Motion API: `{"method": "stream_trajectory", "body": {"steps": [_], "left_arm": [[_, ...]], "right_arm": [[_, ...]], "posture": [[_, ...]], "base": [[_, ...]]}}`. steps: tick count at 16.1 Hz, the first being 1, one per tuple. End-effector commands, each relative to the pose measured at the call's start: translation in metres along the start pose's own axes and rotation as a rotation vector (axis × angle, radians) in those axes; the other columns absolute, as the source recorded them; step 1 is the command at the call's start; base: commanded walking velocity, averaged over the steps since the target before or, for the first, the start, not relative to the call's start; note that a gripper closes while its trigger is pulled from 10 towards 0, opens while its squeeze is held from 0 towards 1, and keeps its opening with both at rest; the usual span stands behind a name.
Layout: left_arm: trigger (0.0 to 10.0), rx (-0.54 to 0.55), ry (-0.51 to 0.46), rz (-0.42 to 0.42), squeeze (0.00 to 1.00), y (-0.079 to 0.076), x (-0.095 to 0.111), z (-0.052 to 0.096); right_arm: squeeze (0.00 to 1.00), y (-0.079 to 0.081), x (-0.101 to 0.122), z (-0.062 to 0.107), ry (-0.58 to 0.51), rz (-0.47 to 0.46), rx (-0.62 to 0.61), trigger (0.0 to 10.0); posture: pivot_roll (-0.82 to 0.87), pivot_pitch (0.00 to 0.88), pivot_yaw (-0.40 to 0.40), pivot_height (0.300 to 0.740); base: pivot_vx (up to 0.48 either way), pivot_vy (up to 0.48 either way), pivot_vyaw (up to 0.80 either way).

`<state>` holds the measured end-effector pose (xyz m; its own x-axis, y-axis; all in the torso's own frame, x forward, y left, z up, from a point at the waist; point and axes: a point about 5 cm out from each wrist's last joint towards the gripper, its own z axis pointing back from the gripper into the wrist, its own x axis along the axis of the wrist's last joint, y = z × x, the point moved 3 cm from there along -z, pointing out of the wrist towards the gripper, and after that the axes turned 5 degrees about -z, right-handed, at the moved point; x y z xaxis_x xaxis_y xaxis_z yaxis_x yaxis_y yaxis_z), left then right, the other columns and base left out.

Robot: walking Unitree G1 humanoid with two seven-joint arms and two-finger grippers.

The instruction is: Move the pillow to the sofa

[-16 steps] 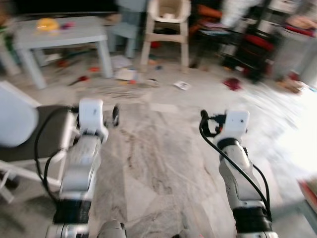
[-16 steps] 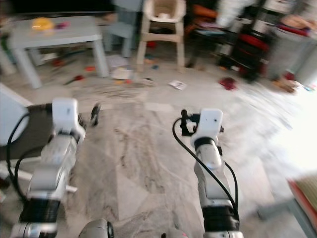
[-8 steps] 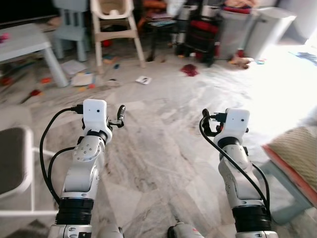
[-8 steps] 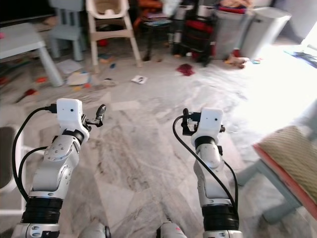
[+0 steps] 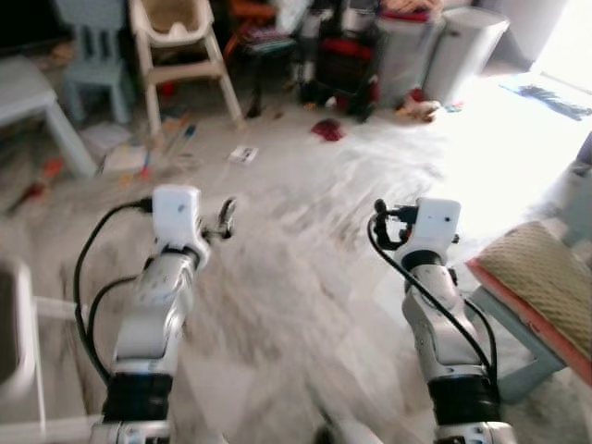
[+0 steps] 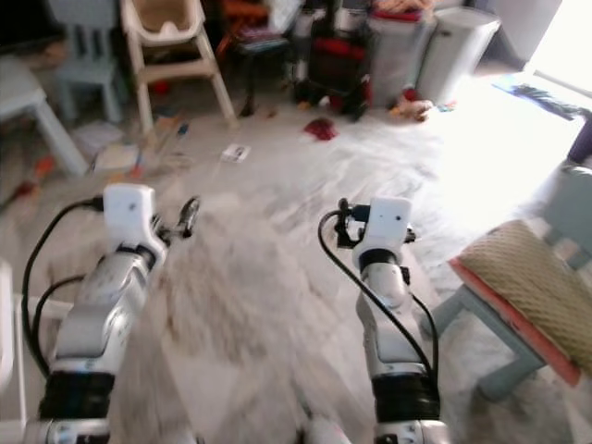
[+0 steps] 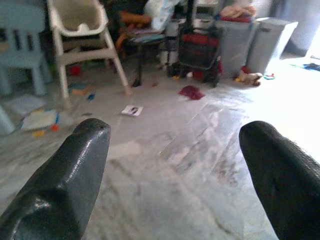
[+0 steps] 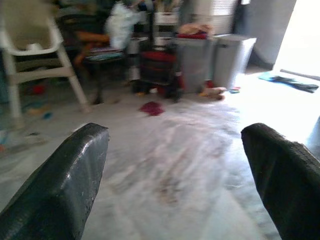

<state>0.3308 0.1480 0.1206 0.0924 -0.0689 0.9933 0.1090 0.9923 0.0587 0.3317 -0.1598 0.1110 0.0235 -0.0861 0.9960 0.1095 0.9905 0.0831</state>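
A beige woven pillow [image 5: 548, 276] with a red-orange edge lies on a pale blue seat [image 6: 481, 356] at my far right. Both arms are held forward at chest height over bare marble floor. My left gripper [image 5: 225, 215] is open, and in the left wrist view its two black fingers [image 7: 75, 175] stand wide apart with nothing between them. My right gripper [image 5: 377, 220] is also open and holds nothing; its fingers [image 8: 70, 175] are spread the same way. The pillow is to the right of the right arm, apart from it. The picture is blurred.
A cream high chair [image 5: 176, 37] and a pale blue child chair [image 5: 88, 51] stand at the back left. A black and red cart [image 5: 338, 65] and grey bins [image 5: 462, 42] line the back. Papers and toys [image 5: 242, 154] litter the floor. A white frame [image 5: 23, 319] is at my left.
The whole view has swung to the right: the grey table and white chair slid off to the left, and the pillow on its blue seat has come further into view. Both arms keep their pose.
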Motion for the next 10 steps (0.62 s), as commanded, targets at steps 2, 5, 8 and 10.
{"method": "stream_trajectory", "body": {"steps": [2, 5, 8, 10], "left_arm": [[10.0, -0.024, -0.011, 0.007, 0.0, -0.0066, 0.005, -0.0002], [10.0, -0.025, -0.011, 0.009, 0.0, -0.0061, 0.0054, -0.0001], [10.0, -0.031, -0.008, 0.017, 0.0, -0.008, 0.0051, 0.0006], [10.0, -0.034, -0.006, 0.018, 0.0, -0.009, 0.0051, 0.0007]], "right_arm": [[0.0, -0.005, -0.0001, 0.0007, 0.002, 0.007, -0.018, 10.0], [0.0, -0.0066, -0.0029, 0.003, 0.009, 0.008, -0.023, 10.0], [0.0, -0.0075, -0.0029, 0.0031, 0.011, 0.01, -0.026, 10.0], [0.0, -0.0081, -0.0033, 0.0026, 0.013, 0.01, -0.029, 10.0]], "posture": [[0.01, 0.0, -0.014, 0.74], [0.01, 0.0, -0.016, 0.74], [0.0, 0.0, -0.017, 0.74], [0.0, 0.0, -0.017, 0.74]], "base": [[0.253, 0.0, 0.0], [0.28, 0.0, -0.53], [0.29, 0.0, 0.0], [0.289, 0.0, 0.0]]}}
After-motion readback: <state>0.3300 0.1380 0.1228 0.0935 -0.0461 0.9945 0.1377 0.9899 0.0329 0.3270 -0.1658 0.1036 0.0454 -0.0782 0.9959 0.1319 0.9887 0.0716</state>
